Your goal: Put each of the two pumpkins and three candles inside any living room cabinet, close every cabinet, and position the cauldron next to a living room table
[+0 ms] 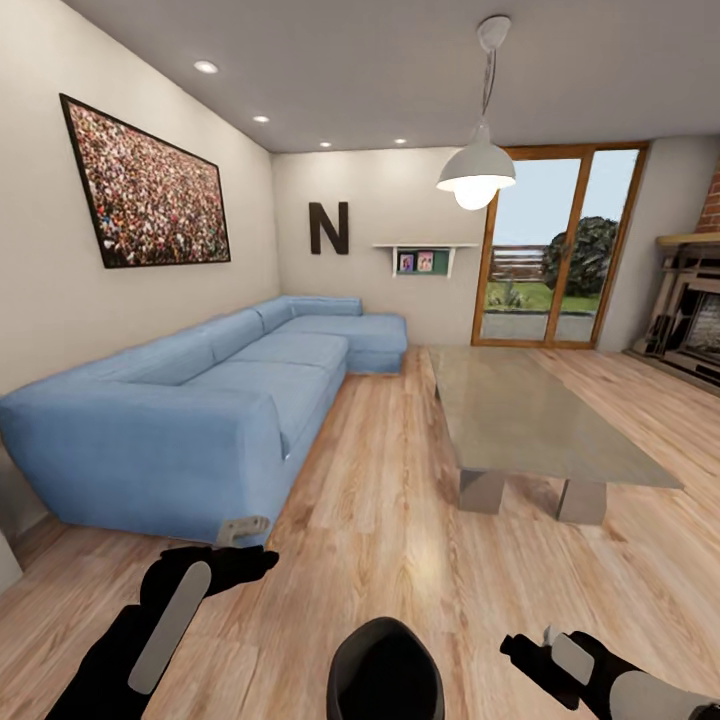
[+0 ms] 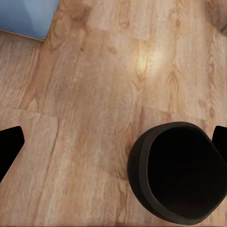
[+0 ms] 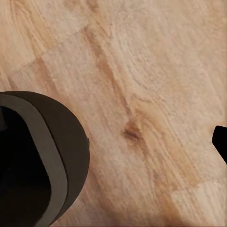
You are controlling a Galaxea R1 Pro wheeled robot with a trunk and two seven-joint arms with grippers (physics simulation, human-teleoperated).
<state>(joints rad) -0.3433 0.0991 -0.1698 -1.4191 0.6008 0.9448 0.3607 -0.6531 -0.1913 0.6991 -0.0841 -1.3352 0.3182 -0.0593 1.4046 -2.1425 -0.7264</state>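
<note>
- Left hand (image 1: 240,545): hangs low over the floor (image 1: 380,500), near the corner of the sofa (image 1: 200,400). In its wrist view dark fingertips (image 2: 9,146) show at both edges, spread wide, with nothing between them. State: released.
- Right hand (image 1: 548,645): held low, beside the robot's own body but apart from it. One fingertip (image 3: 221,139) shows in its wrist view, so whether it is spread or clenched cannot be told. It grips nothing visible.
- Cauldron: not in view, touched by neither hand.
- Counter (image 1: 530,410): the low, long coffee table stands ahead on the right. The cauldron is judged not yet next to it.
- Handling, judged without seeing the cauldron: a rigid pot, probably heavy relative to one hand, with a smooth rounded outside likely to slip under a side pinch.
- Recommended hold: pinch the rim wall, one finger inside and one outside. Alternatively, clamp it between both hands on opposite sides. Keep it upright in transit.
</note>
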